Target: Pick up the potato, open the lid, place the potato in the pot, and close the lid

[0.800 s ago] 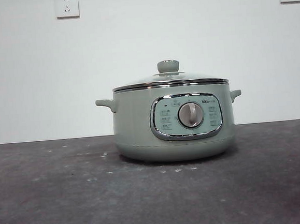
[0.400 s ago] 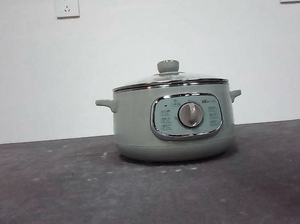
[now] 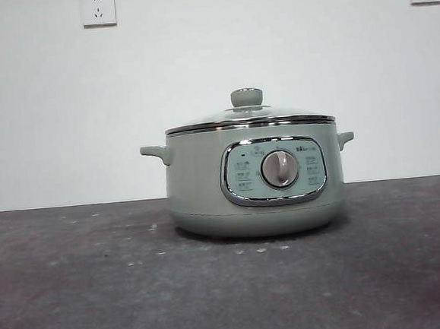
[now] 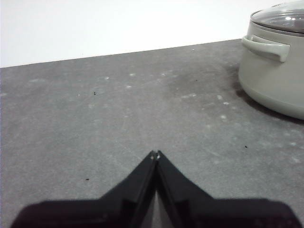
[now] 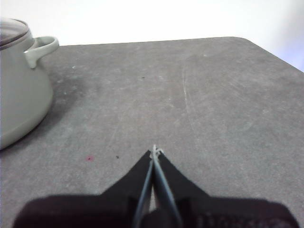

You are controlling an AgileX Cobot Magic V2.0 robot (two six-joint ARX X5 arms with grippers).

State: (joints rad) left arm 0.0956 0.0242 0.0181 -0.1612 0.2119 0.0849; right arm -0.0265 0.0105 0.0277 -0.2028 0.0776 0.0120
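- Your left gripper [image 4: 155, 154] has its two black jaws pressed tip to tip, with nothing between them, low over the bare grey table [image 4: 118, 118].
- From those left fingertips, the pot [image 4: 278, 71] stands well apart, ahead and off to one side; you see one of its small side handles [image 4: 266, 47] turned toward the gripper.
- Your right gripper [image 5: 155, 151] is likewise closed down to a thin seam, holding nothing, low over the table [image 5: 199, 95].
- From the right fingertips, the pot [image 5: 19, 95] is well apart, ahead and off to the opposite side, its other handle [image 5: 42, 48] facing that gripper.
- So the pot sits between your two grippers, and neither one touches it.
- In the front view the pot [image 3: 198, 181] stands upright on the table, its chrome-framed control panel [image 3: 274, 170] and grey dial [image 3: 279, 168] facing the camera.
- The lid [image 3: 248, 117] is seated flat on the pot's rim, with its sage-green knob [image 3: 247, 97] upright on top.
- You cannot see the potato in any view; whether it lies under the lid cannot be told, as the glass shows nothing clear through it.
- Neither arm shows in the front view.
- Two wall sockets [image 3: 98, 8] sit high on the white wall behind the pot.
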